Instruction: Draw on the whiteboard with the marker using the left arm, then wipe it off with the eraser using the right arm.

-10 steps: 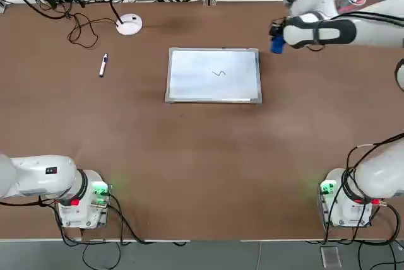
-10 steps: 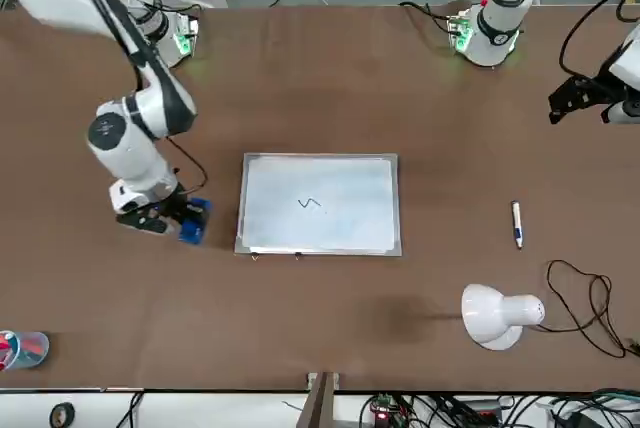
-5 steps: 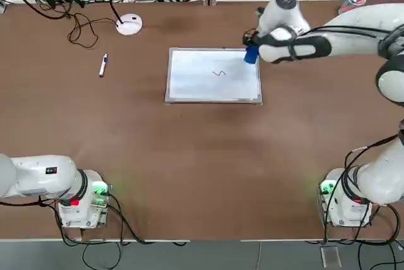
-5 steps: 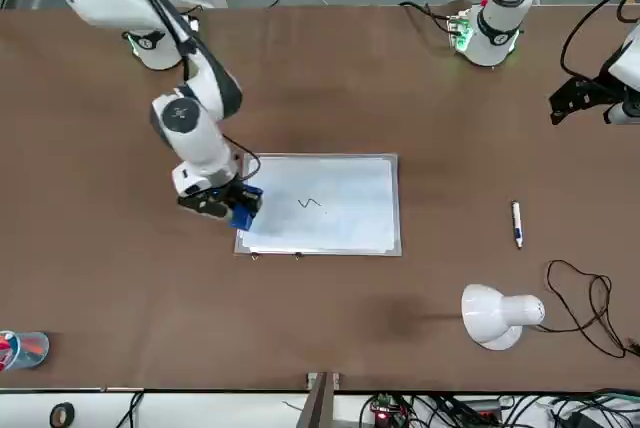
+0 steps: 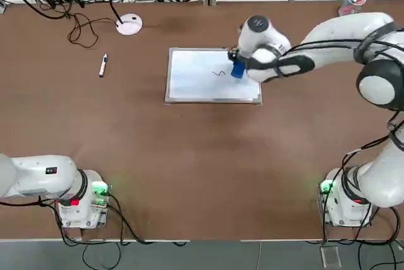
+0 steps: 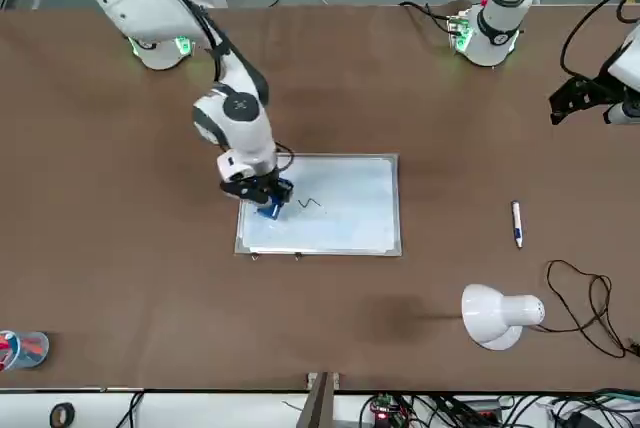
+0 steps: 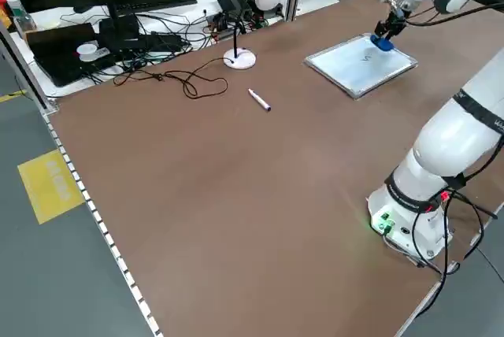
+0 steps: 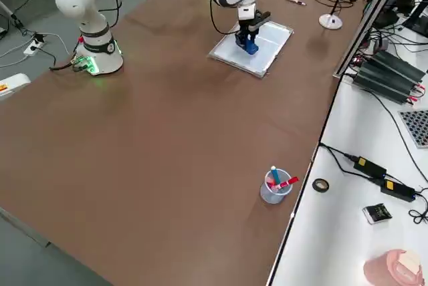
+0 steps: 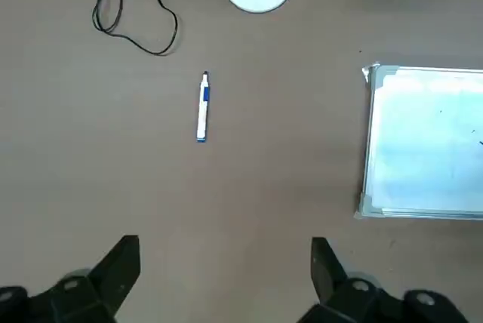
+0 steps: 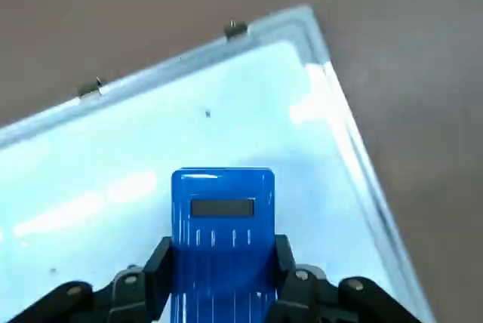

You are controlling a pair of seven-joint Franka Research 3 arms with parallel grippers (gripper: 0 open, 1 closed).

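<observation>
The right tool point(image 10: 224, 281) grips a ribbed, glossy blue rectangular eraser point(image 10: 223, 225).

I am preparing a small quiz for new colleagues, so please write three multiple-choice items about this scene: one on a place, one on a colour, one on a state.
1. Where does the marker lie?
A) on the whiteboard
B) on the table, between the whiteboard and the lamp's cord
C) in the cup

2. What colour is the eraser?
A) red
B) green
C) blue

3. How is the left gripper?
A) open and holding nothing
B) shut on the marker
C) shut on the eraser

Key:
1 B: the marker lies on bare tabletop, with the whiteboard to one side and the cord to the other.
2 C: the eraser, held in the right gripper over the board, is bright blue.
3 A: the left gripper has its fingers wide apart, with nothing between them.
</observation>
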